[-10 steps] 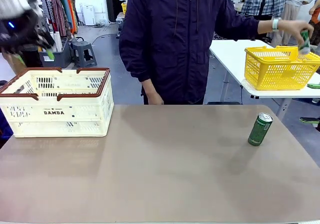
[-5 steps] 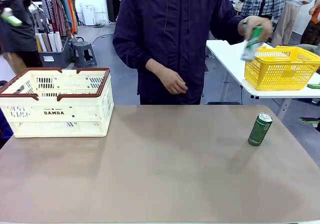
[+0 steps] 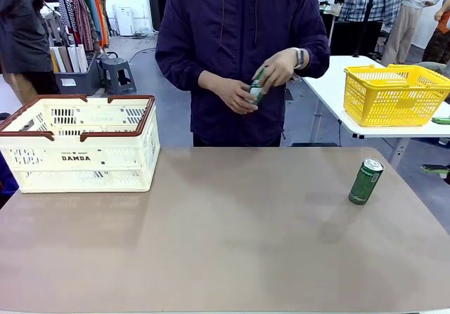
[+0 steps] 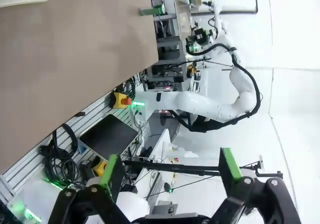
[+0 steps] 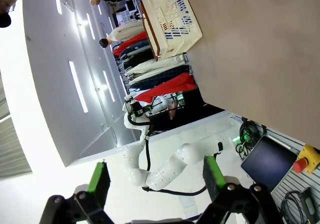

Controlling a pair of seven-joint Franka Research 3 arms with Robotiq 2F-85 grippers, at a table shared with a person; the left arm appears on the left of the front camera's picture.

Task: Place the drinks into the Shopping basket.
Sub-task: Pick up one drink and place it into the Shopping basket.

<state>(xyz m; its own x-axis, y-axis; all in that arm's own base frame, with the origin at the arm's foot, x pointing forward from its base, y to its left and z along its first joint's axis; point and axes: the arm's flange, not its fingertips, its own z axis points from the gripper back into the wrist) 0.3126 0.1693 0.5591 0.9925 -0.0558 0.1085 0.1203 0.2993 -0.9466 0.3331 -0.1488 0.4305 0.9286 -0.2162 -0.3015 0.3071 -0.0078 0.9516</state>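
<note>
A green drink can [image 3: 366, 180] with a silver top stands on the brown table at the right. The person in a dark jacket holds a second green can [image 3: 257, 88] in both hands in front of the chest, behind the table's far edge. The cream Shopping basket [image 3: 79, 157] with brown rim and "DAMDA" print sits at the table's far left; it also shows in the right wrist view [image 5: 172, 21]. My left gripper [image 4: 167, 170] is open, green pads apart, nothing between them. My right gripper [image 5: 155, 179] is open and empty too.
A bright yellow mesh basket [image 3: 394, 95] rests on a white side table at the far right. The brown table [image 3: 225, 244] has wide bare room between the two baskets' sides. People and clothes racks stand in the background.
The person brought the green can from over the yellow basket in to the chest and now holds it with both hands. The left arm left the top-left corner of the front view.
</note>
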